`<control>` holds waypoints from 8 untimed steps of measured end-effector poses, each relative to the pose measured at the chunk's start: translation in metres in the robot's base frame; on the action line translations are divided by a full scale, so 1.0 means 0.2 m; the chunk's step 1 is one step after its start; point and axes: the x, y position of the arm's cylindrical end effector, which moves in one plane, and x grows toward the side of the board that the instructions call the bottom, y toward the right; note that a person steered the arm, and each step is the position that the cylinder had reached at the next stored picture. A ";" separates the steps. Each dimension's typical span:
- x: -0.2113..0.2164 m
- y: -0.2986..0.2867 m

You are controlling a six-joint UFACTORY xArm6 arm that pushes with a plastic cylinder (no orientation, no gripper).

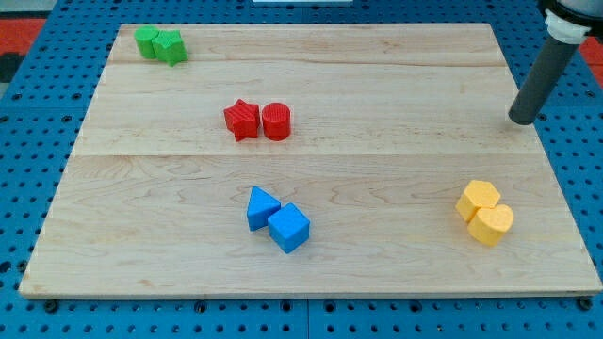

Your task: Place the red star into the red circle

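Observation:
The red star (pixel 242 120) lies near the middle of the wooden board (pixel 377 198), a little toward the view's top. The red circle (pixel 276 121) sits right beside it on the star's right, the two touching or almost touching. My tip (pixel 520 121) rests at the board's right edge, toward the view's top, far to the right of both red blocks and touching no block.
Two green blocks (pixel 159 44) sit together at the top left corner. A blue triangle (pixel 261 207) and blue cube (pixel 289 227) lie below the middle. Two yellow blocks (pixel 484 213) lie at the lower right. A blue pegboard (pixel 28 113) surrounds the board.

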 end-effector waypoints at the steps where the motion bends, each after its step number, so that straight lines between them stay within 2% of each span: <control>1: 0.00 -0.01; 8: 0.00 -0.06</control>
